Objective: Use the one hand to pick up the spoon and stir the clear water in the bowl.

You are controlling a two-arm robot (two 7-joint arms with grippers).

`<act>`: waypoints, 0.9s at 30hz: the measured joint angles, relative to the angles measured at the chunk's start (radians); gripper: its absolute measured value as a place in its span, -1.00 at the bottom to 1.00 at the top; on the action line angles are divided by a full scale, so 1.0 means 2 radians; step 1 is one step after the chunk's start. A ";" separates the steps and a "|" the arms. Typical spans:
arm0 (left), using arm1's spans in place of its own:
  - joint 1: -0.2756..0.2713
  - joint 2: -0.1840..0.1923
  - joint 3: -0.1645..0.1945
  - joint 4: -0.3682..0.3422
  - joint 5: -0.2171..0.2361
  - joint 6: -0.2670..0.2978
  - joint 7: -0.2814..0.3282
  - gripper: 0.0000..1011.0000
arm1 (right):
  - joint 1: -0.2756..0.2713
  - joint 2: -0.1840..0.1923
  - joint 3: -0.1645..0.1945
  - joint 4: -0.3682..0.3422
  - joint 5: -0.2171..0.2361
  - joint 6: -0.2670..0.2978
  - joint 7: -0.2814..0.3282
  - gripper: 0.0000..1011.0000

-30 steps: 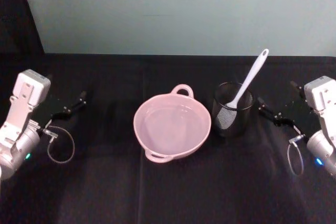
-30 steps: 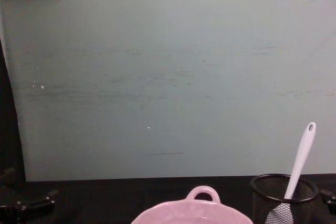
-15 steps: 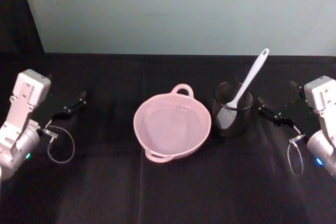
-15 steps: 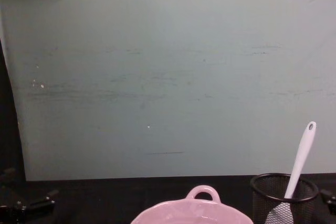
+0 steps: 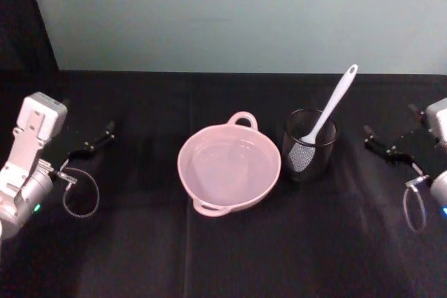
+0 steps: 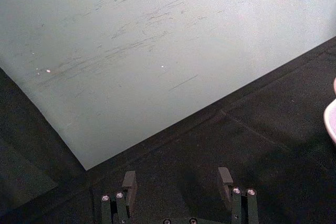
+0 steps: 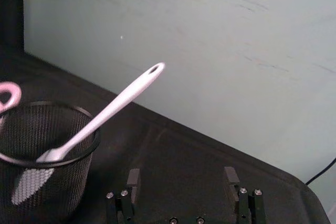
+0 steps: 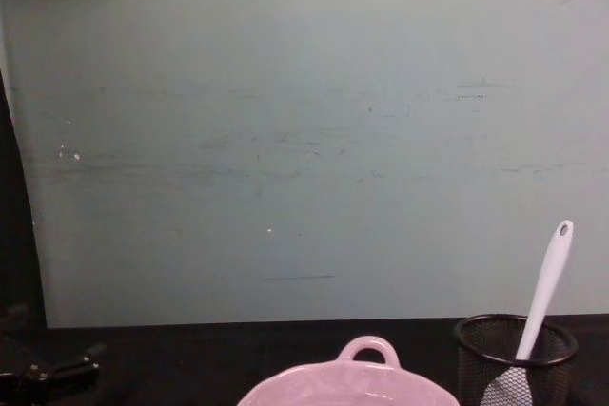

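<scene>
The white spoon [image 5: 332, 105] stands tilted in a black mesh cup [image 5: 309, 149], its handle leaning up and to the right. The pale pink bowl [image 5: 229, 172] sits mid-table just left of the cup, and the clear water [image 5: 225, 167] shows in it as a faint sheen. My right gripper [image 5: 391, 134] hangs open at the right edge, well right of the cup. From the right wrist, the spoon [image 7: 113, 109] and cup [image 7: 46, 179] lie ahead of the open gripper [image 7: 182, 178]. My left gripper [image 5: 96, 140] is parked open at the far left.
A black cloth [image 5: 223, 256] covers the table, and a pale green wall [image 5: 237, 12] rises behind it. The chest view catches the bowl's rim [image 8: 347, 382], the cup [image 8: 514, 354] with the spoon [image 8: 547, 282], and the left gripper [image 8: 52, 373] low at the left.
My right arm has drawn away to the right, farther from the mesh cup, and its gripper has left the chest view's right edge. The left arm, bowl and spoon have not moved.
</scene>
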State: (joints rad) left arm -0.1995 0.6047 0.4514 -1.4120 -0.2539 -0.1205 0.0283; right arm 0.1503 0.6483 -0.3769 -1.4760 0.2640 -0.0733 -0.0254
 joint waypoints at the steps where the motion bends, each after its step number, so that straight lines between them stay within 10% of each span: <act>1: 0.000 0.000 0.000 0.000 0.000 0.000 0.000 1.00 | -0.007 0.003 0.010 -0.009 0.015 0.001 0.008 0.98; 4: 0.000 0.000 0.000 0.000 0.000 0.000 0.000 1.00 | -0.021 0.005 0.030 -0.026 0.052 0.002 0.028 0.98; 9: 0.000 0.000 0.000 0.000 0.000 0.000 0.000 1.00 | -0.046 -0.003 0.085 -0.059 0.175 0.037 0.089 0.98; 15: 0.000 0.000 0.000 0.000 0.000 0.000 0.000 1.00 | -0.042 -0.026 0.125 -0.066 0.304 0.125 0.143 0.98; 21: 0.000 0.000 0.000 0.000 0.000 0.000 0.000 1.00 | -0.001 -0.039 0.124 -0.042 0.390 0.211 0.155 0.98; 27: 0.000 0.000 0.000 0.000 0.000 0.000 0.000 1.00 | 0.050 -0.047 0.102 0.000 0.418 0.255 0.157 0.98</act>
State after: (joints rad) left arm -0.1995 0.6047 0.4514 -1.4120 -0.2539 -0.1205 0.0283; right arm 0.2504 0.5540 -0.1725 -1.4765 1.1003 0.4375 0.2876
